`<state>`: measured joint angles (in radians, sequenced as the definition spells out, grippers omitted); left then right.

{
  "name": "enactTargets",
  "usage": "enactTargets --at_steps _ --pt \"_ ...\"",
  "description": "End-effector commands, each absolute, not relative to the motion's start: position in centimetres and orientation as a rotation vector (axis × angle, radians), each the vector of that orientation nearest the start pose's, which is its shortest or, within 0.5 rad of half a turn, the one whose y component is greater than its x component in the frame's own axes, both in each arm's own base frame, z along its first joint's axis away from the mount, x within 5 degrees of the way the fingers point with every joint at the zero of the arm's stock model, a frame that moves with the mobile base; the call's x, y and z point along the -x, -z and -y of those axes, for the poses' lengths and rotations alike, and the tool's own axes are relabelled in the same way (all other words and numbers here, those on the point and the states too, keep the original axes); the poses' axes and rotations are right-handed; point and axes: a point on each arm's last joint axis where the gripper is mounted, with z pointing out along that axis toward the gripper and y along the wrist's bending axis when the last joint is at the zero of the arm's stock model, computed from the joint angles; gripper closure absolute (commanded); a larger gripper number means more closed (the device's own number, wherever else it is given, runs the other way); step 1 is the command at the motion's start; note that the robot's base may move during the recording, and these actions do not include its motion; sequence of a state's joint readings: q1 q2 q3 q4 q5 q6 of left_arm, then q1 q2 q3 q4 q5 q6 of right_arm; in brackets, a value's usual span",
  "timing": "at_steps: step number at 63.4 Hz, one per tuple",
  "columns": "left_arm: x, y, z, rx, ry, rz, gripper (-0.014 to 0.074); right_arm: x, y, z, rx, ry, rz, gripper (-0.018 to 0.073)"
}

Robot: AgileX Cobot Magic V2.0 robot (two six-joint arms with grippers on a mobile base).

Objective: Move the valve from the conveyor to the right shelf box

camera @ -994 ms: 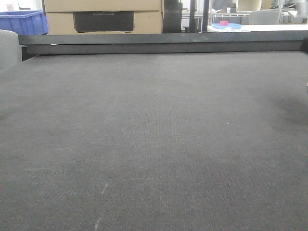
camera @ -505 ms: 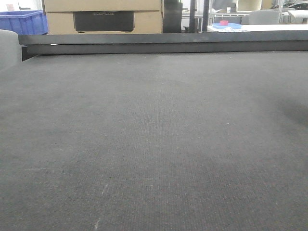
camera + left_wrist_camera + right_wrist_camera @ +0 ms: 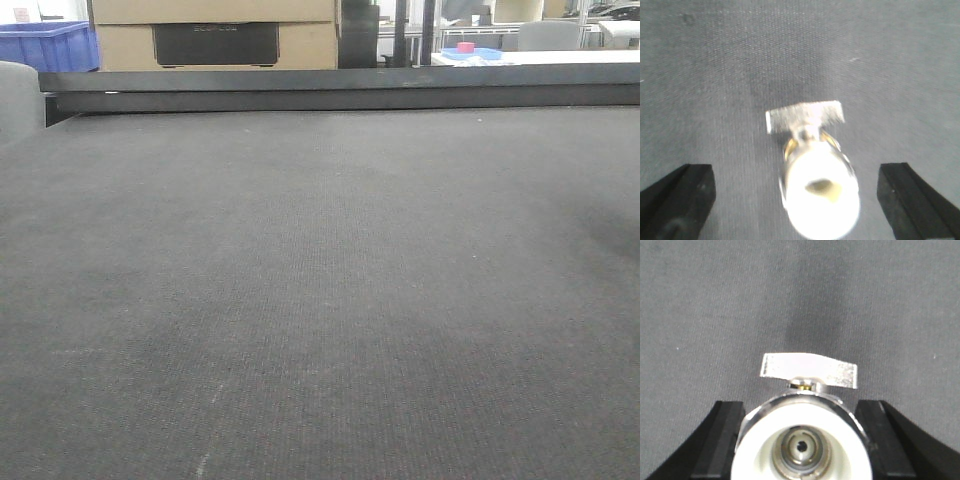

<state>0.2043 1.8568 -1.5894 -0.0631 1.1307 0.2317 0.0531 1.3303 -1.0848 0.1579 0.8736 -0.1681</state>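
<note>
Valve (image 3: 805, 450) fills the bottom of my right wrist feed, its white-collared end facing the lens and a round metal fitting sitting inside the collar. Its flat silver handle (image 3: 810, 371) lies crosswise on the far side of the body. The right gripper (image 3: 800, 412) has closed in on it: the black fingers (image 3: 722, 435) sit tight against both sides of the chromed body, with no gap that I can see. Behind it is only the grey weave of the conveyor (image 3: 320, 300), with a dark shadow running up from the handle; I cannot tell whether the valve rests on the belt or hangs above it.

On my left wrist feed a blurred valve (image 3: 817, 192) sits between the fingers of the left gripper (image 3: 792, 175), white end toward the lens and handle on the far side. Those fingertips (image 3: 687, 192) are spread wide, well clear of it on both sides, holding nothing. (Whether this is the same valve as on the right feed, I cannot tell.)

The front camera shows only the belt, running back to the black rail (image 3: 340, 92). Neither arm nor valve appears in that view. Beyond the rail stand a cardboard box (image 3: 215, 15), a blue crate (image 3: 50, 45) at the left and a small pink object (image 3: 465, 47) on a blue dish at the right.
</note>
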Motion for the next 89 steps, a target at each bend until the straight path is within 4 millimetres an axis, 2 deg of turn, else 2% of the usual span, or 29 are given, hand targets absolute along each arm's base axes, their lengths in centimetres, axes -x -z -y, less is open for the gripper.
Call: enactTargets --at_steps 1,22,35,42,54,58,73,89 --pt "-39.0 -26.5 -7.4 -0.008 0.021 -2.868 0.0045 -26.8 -32.0 -2.5 0.198 -0.144 -2.516 0.0712" --pt "-39.8 -23.7 -7.4 -0.002 0.062 -2.944 0.0047 -27.0 -32.0 -2.5 0.194 -0.142 -2.5 0.0712" --pt "-39.8 -23.7 -7.4 -0.002 0.066 -2.953 0.0065 -27.0 -32.1 -2.5 0.194 -0.141 -2.497 0.0712" --pt "-39.8 -24.0 -7.4 -0.003 0.063 -2.945 0.0183 -27.0 -32.1 -2.5 0.194 -0.141 -2.497 0.0712" --pt "-40.0 -25.6 -7.3 0.012 0.078 -2.915 0.0609 -27.0 -32.1 -2.5 0.194 -0.141 -2.497 0.0712" --pt "-39.8 -26.3 -7.0 0.003 0.079 -2.905 0.0701 -27.0 -32.1 -2.5 0.194 -0.141 -2.497 0.0712" --pt "-37.8 -29.0 -4.4 -0.061 0.067 -2.887 0.0708 -26.8 -31.3 -2.5 0.192 -0.141 -2.513 0.0712" --pt "-33.0 -30.8 -1.2 -0.125 0.028 -2.69 0.0708 -26.4 -29.3 -2.4 0.183 -0.138 -2.542 0.0712"
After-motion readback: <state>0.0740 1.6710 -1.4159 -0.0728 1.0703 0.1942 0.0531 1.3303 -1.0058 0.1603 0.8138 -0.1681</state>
